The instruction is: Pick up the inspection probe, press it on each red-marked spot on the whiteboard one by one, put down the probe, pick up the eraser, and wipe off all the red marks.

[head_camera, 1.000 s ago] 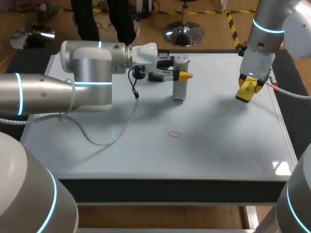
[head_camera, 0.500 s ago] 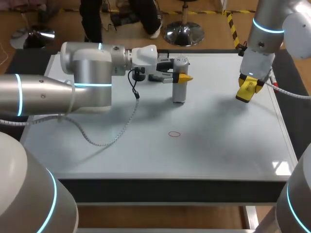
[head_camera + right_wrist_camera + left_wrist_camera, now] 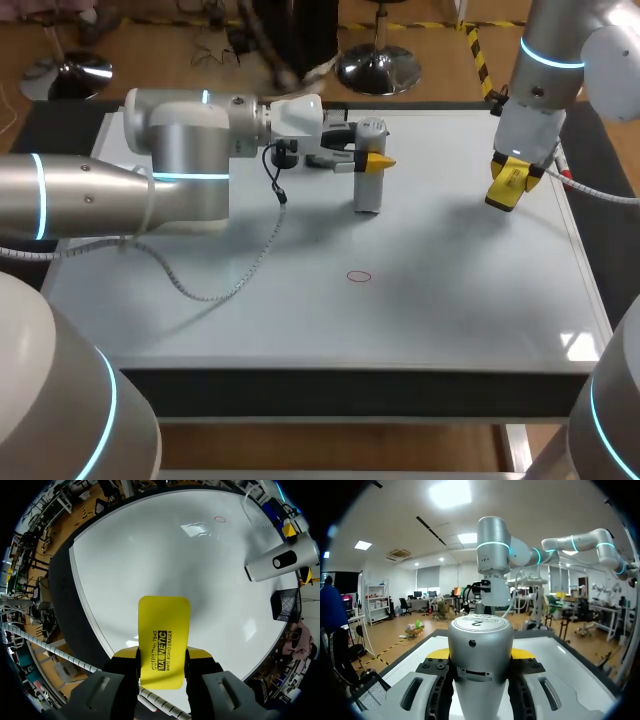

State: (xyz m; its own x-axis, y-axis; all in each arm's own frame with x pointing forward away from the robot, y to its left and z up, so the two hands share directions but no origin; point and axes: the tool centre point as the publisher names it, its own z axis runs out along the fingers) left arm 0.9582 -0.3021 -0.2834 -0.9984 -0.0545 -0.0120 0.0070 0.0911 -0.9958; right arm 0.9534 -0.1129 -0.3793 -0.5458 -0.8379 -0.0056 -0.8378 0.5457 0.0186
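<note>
Against the frame a second ago, our left arm has sunk a touch, and the inspection probe (image 3: pixel 369 170) has sunk with it, its lower end now slightly nearer the whiteboard (image 3: pixel 450 290). Our right arm has not moved.

The left gripper (image 3: pixel 372 160) holds the probe upright over the far middle of the board, its jaws pinching the grey cylinder from both sides. In the left wrist view the probe (image 3: pixel 480 650) fills the space within the left gripper (image 3: pixel 480 655), and only slivers of the yellow tips show past it. We cannot tell whether the probe's lower end touches the board: the head view shows it close above its shadow, and the wrist view cuts it off.

One red circle (image 3: pixel 358 276) lies near the board's middle, well apart from the probe, toward the near edge. In the right wrist view it (image 3: pixel 219 518) is small and faint.

The right gripper (image 3: pixel 507 185) hangs over the far right of the board, its jaws clamped on the yellow eraser (image 3: pixel 164 640), whose rear end is hidden inside the right gripper (image 3: pixel 162 655). In the head view the eraser (image 3: pixel 505 192) blends with the yellow tips. The probe (image 3: pixel 280 562) shows there too.
</note>
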